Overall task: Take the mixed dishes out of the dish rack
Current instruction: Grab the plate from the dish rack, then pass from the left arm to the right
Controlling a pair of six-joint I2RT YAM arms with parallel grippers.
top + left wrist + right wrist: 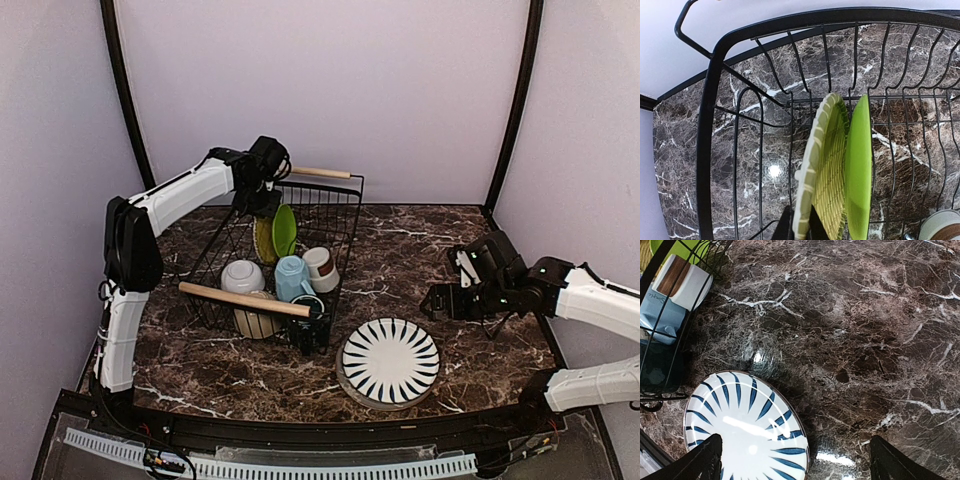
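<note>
dish rack (335,210) | holds ribbed plate (825,165), green plate (860,165), blue mug (291,277), white bowl (242,275)

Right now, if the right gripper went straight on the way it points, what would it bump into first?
Probably the marble tabletop, beside the blue-and-white striped plate. The open right gripper tilts down at bare marble, but one finger hangs over the plate's rim, so it could clip that first. Depth is unclear.

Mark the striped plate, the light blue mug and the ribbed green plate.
striped plate (390,362): top external view, centre of its face.
light blue mug (291,276): top external view, middle of its body.
ribbed green plate (829,165): left wrist view, middle of its ribbed face.
</note>
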